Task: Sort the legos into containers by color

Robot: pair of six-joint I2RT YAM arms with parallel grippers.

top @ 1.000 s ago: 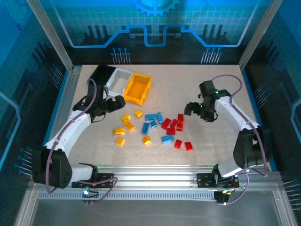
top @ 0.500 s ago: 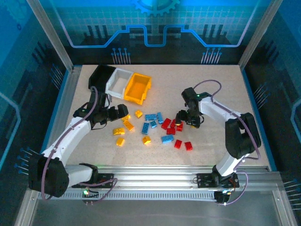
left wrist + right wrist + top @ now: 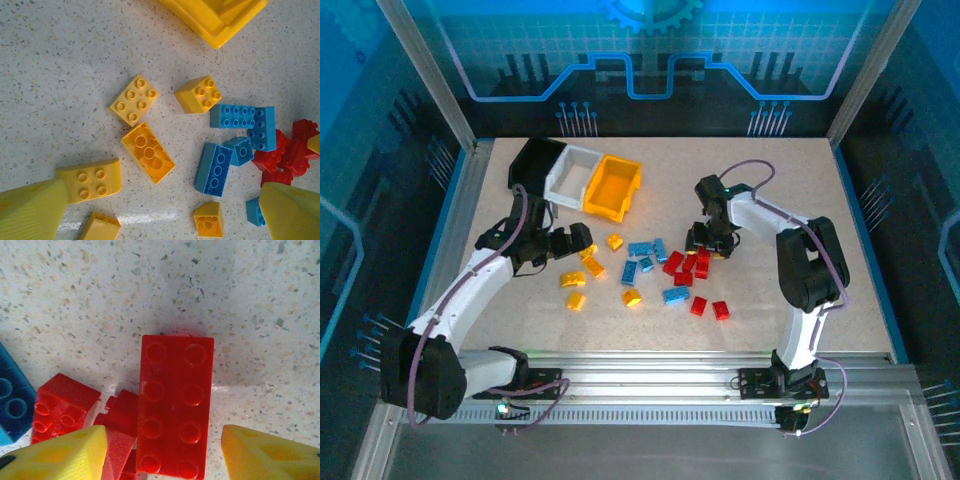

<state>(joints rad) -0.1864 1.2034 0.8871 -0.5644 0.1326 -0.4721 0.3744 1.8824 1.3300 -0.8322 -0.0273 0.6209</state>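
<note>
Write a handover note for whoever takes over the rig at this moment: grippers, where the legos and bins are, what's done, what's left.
Left gripper: open, empty, above the yellow bricks.
Right gripper: open, fingers either side of a long red brick lying on the table; not yet gripped.
Bins: black bin, white bin, yellow bin, in a row at the table's far left.
Blue bricks and red bricks lie loose mid-table, right of the yellow ones.
Done: nothing visibly sorted; the black bin's inside is too dark to judge.
Left: all three colours.
</note>
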